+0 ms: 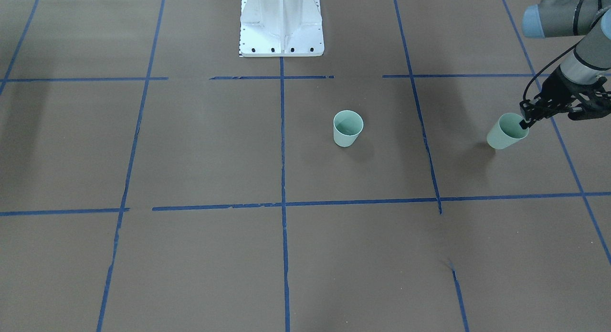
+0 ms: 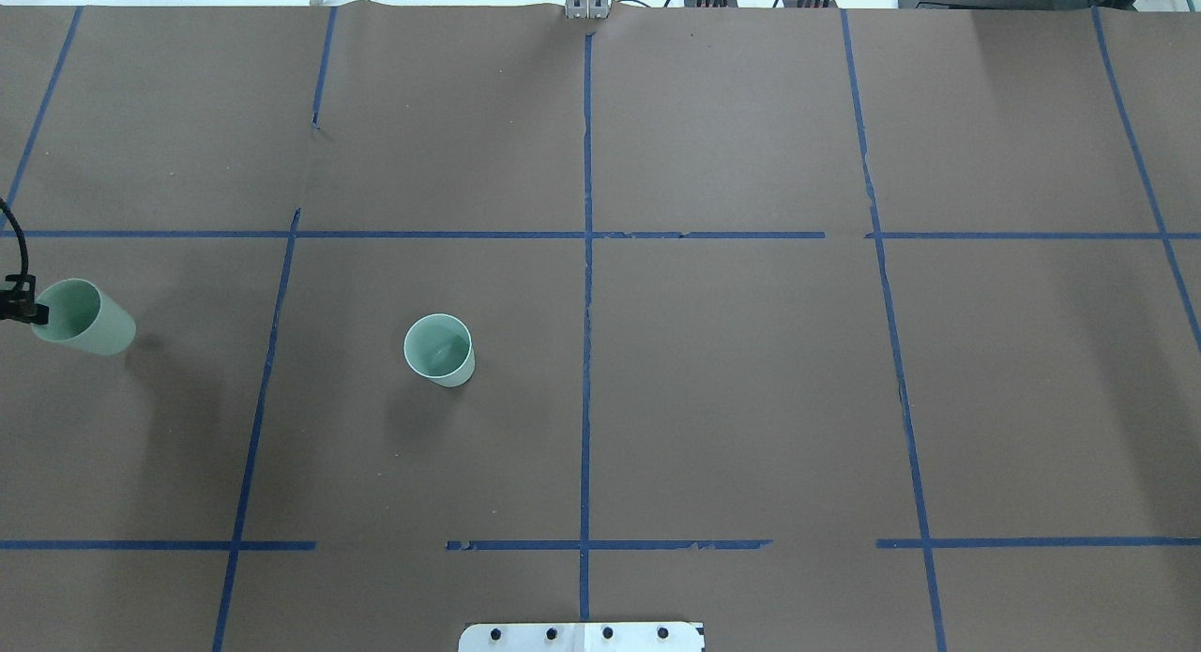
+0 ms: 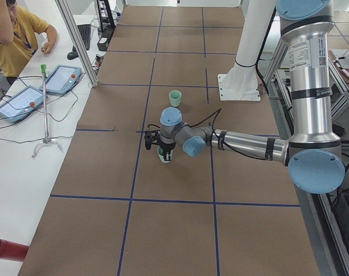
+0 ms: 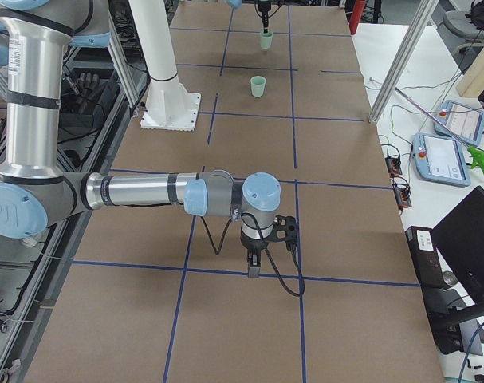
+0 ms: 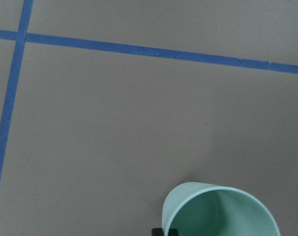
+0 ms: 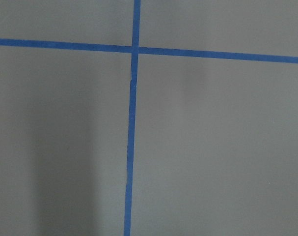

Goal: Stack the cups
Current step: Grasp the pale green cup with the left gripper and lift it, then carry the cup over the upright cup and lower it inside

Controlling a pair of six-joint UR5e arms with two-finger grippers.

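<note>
A robotics lab: teach pendants (image 3: 64, 79), an operator (image 3: 10, 40) and a tape-gridded table (image 2: 732, 380).

Six views up, all on one taped table (image 2: 751, 399).
Overhead from behind, facing forward and down; front view opposite, steep, white base (image 1: 281, 40) at twelve o'clock. Side views along the table from each end. Wrist views close above the paper. Shared by all four exteriors: upright cup (image 2: 439, 350), gripped cup (image 2: 84, 319).
</note>
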